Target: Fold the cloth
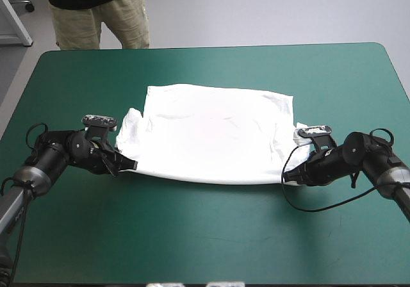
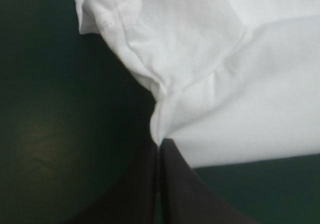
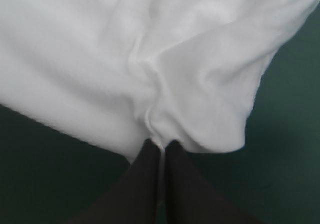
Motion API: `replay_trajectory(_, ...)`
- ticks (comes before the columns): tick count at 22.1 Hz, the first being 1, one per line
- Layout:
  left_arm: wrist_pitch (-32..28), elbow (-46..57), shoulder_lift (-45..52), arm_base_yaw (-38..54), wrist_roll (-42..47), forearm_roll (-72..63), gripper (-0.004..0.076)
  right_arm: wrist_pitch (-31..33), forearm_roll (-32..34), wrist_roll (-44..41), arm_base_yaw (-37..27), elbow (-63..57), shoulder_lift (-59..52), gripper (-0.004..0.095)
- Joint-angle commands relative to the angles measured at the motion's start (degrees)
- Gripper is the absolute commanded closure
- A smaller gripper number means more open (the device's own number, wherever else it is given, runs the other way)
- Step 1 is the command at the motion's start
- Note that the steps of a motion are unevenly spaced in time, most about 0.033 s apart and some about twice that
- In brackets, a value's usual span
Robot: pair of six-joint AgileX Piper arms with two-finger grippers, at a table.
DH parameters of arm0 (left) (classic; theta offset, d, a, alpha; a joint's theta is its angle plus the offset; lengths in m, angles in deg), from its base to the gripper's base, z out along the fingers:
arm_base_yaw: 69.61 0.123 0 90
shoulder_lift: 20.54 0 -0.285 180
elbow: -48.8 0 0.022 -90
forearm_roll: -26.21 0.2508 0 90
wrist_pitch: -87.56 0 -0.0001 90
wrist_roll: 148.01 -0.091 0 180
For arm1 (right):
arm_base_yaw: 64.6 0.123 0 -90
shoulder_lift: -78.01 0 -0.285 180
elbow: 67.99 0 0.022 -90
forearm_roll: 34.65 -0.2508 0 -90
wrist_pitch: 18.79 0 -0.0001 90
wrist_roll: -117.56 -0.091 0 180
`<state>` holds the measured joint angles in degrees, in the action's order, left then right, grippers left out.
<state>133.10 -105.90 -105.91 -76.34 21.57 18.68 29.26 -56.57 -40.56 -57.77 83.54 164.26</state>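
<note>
The white T-shirt (image 1: 214, 133) lies spread across the middle of the teal-green table, folded roughly in half with its near edge facing the arms. My left gripper (image 1: 130, 165) pinches the shirt's near left corner, a little above the table. In the left wrist view the black fingers (image 2: 172, 184) meet in a point with the T-shirt (image 2: 225, 84) gathered between them. My right gripper (image 1: 288, 176) pinches the near right corner. Its own view shows the fingers (image 3: 145, 179) all but shut on a puckered fold of the T-shirt (image 3: 125, 59).
A person stands beyond the table's far edge at the left, not over the top. Bare teal-green cover (image 1: 205, 236) stretches between the shirt and the near edge, and a band of it runs behind the shirt.
</note>
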Motion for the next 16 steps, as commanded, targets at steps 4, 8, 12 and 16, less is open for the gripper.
replay_trajectory(4, -3.2, 5.2, 3.4, -0.1, 0.1, -0.5, 0.0733, -2.3, -1.3, 0.7, -0.4, -0.6, -2.0, 0.0923)
replay_trajectory(8, -4.8, 6.4, 3.4, -0.1, 0.1, -0.5, 0.0732, -3.0, -1.3, 0.7, -0.4, -0.6, -2.0, 0.0861)
replay_trajectory(12, -4.9, 6.4, 3.4, -0.1, -0.2, -0.7, 0.0654, -2.5, -1.3, 0.6, -0.4, -0.6, -2.1, 0.0616)
replay_trajectory(16, -5.0, 6.3, 4.2, -0.1, 0.5, -1.3, 0.0325, -1.5, -1.3, -0.2, -0.4, -0.3, -6.2, 0.0455)
